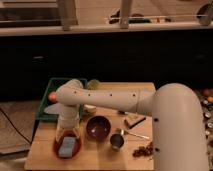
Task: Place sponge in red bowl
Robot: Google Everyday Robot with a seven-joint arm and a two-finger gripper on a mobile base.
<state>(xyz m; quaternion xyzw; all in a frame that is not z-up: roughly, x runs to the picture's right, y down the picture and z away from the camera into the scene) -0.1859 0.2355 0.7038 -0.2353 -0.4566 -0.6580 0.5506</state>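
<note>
The sponge [66,147], a pale blue-grey block, lies inside the shallow orange-red bowl [75,154] at the front left of the wooden table. My gripper [67,138] hangs straight down from the white arm, right over that bowl and just above the sponge. I cannot tell whether it touches the sponge. The darker maroon bowl [98,127] stands just right of the red bowl.
A small metal cup [117,141] with a long handle sits right of the maroon bowl. A dark flat item [134,120] and a heap of small dark bits [144,150] lie further right. A green tray [46,106] with an orange fruit [52,96] is at the back left.
</note>
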